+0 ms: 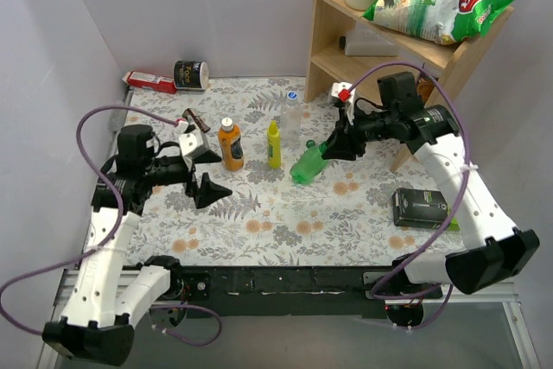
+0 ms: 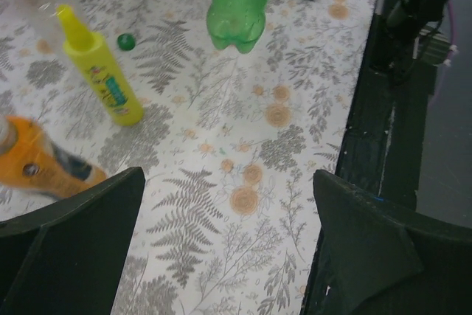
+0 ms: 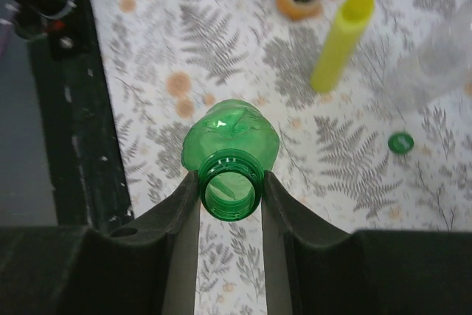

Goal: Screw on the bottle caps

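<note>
Right gripper (image 3: 230, 186) clamps the green bottle's (image 3: 230, 134) open neck, bottle tilted over the table (image 1: 259, 231); green cap (image 3: 400, 142) lies loose nearby, not yet on; left gripper (image 1: 207, 172) gapes wide, empty; only the top view shows a white cap (image 1: 227, 123) on the orange bottle (image 1: 230, 146), a blue cap (image 1: 292, 95) on the clear bottle (image 1: 292, 117); tightness unclear.

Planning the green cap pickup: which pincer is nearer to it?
Right. The right pincer, shut on the green bottle at its neck, is nearer to the green cap, though well above it. The left pincer hangs open farther off, past the yellow bottle and the orange bottle.
</note>
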Controlling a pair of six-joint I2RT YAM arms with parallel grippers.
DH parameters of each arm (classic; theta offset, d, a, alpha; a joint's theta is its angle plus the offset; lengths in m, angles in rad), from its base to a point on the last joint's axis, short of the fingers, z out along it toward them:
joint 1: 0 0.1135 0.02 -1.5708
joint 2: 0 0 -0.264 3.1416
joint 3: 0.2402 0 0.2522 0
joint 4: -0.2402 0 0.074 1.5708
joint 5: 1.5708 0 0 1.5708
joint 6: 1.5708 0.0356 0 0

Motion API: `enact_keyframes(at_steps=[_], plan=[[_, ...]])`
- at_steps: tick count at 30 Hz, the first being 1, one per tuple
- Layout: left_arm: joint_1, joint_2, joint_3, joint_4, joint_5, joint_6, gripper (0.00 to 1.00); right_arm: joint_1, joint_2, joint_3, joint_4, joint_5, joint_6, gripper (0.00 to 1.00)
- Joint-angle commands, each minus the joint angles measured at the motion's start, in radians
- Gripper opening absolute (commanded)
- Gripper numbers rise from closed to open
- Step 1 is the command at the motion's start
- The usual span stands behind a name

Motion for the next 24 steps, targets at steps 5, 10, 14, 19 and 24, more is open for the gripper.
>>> enact_keyframes(at_steps=[5,10,14,19,24], plan=[[-0.431,0.213,0.142,0.253,-0.216,-0.143,0.98,0.031,-0.036,0.225,-0.051,-0.266,0.042,0.01],[-0.522,0.319,0.174,0.372,-0.296,-0.192,0.98,0.033,-0.031,0.264,-0.033,-0.267,0.058,0.01],[-0.563,0.381,0.207,0.422,-0.322,-0.212,0.98,0.033,-0.059,0.219,0.001,-0.258,0.072,0.01],[-0.606,0.428,0.217,0.439,-0.313,-0.213,0.98,0.033,-0.091,0.169,0.064,-0.266,0.112,0.01],[-0.625,0.445,0.207,0.438,-0.282,-0.215,0.96,0.033,-0.108,0.134,0.111,-0.264,0.139,0.01]])
